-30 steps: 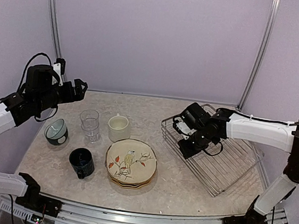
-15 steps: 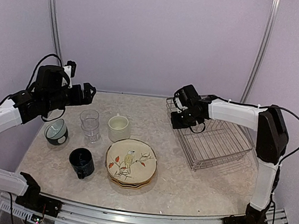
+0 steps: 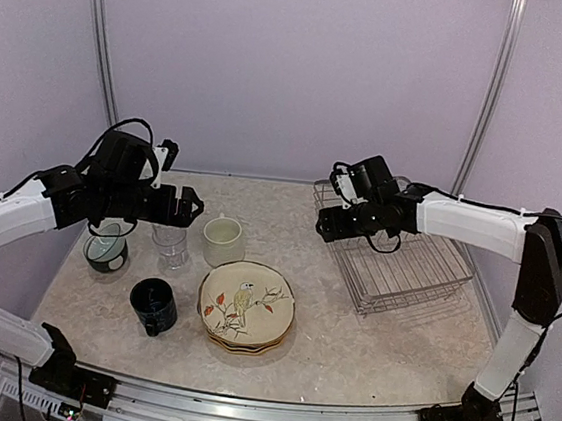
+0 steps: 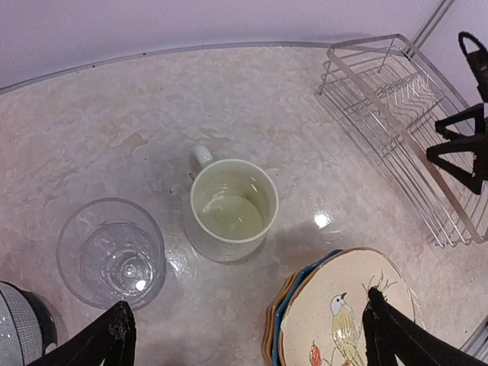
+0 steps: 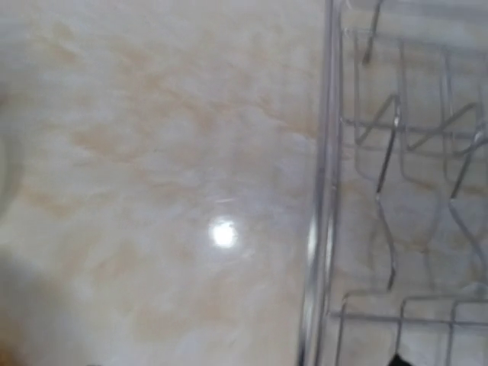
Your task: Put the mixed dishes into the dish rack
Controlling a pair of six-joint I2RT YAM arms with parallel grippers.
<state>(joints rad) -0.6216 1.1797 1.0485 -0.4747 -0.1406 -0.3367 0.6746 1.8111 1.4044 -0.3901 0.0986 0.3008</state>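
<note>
Left end effector [image 4: 245, 309] spread wide, cream mug [image 4: 232, 207] just ahead: looks like first pickup, needs dropping onto its rim. Right end effector [image 3: 328, 224]: open.

A broad strip of bare table [image 3: 319, 325] runs from far edge to near edge between the cream mug [image 3: 223, 240] and the dish rack [image 3: 425, 276]. Toward the left edge, the grey-teal cup [image 3: 106, 249], clear glass [image 3: 169, 244] and cream mug stand in a tight row with narrow gaps. The dark blue mug [image 3: 153, 305] and plate stack [image 3: 246, 305] crowd the space in front. The right gripper [image 3: 325, 225] hangs over the rack's left rim, seemingly just clear of the wires.
</note>
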